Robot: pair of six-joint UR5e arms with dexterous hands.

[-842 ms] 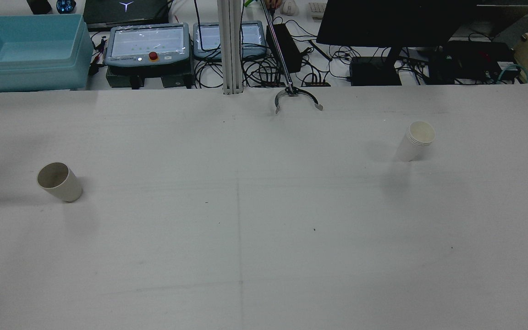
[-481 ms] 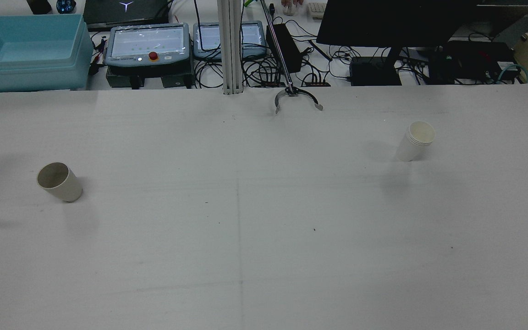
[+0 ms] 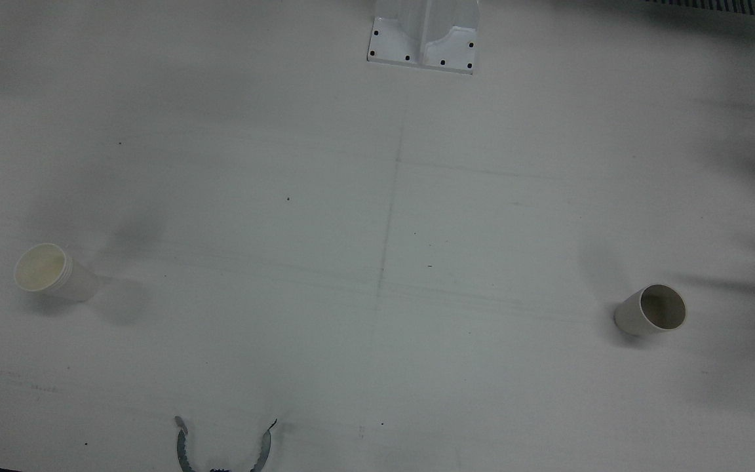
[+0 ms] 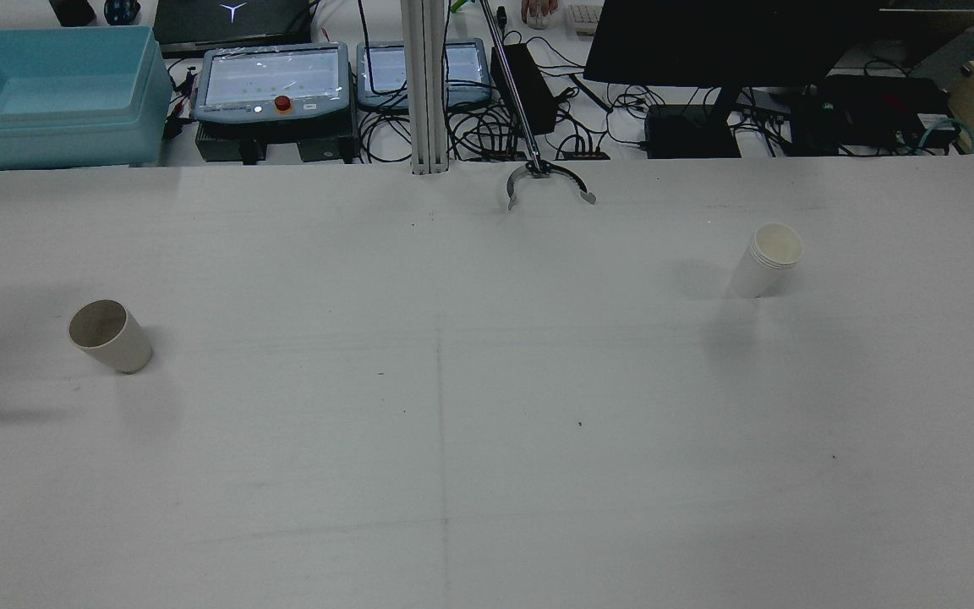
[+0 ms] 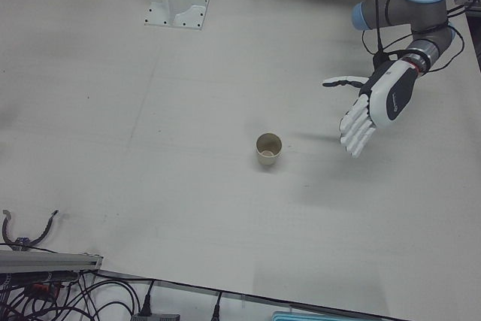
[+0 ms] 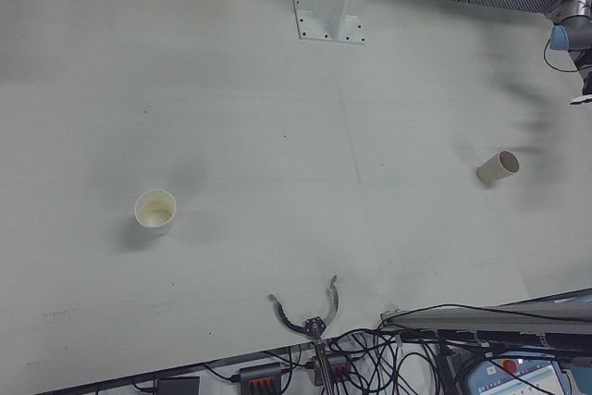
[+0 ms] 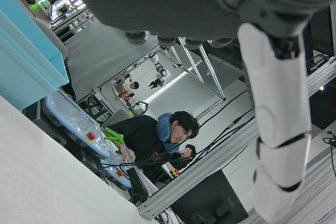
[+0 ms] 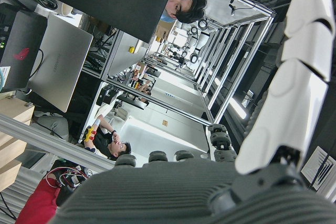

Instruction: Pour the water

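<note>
A beige cup stands upright on the white table on my left side. It also shows in the front view and the left-front view. A white stack of paper cups stands on my right side, also in the right-front view. My left hand hovers above the table, to the right of the beige cup in that view and well apart from it, open and empty. My right hand shows only in its own view, with one finger held straight, holding nothing.
A metal reacher tool lies at the table's far edge. Behind the table stand a teal bin, teach pendants and a dark monitor. A white mounting base is bolted at the table's robot side.
Both cups stay where they were. The faint shadow at the left edge of the rear view has shifted a little.
</note>
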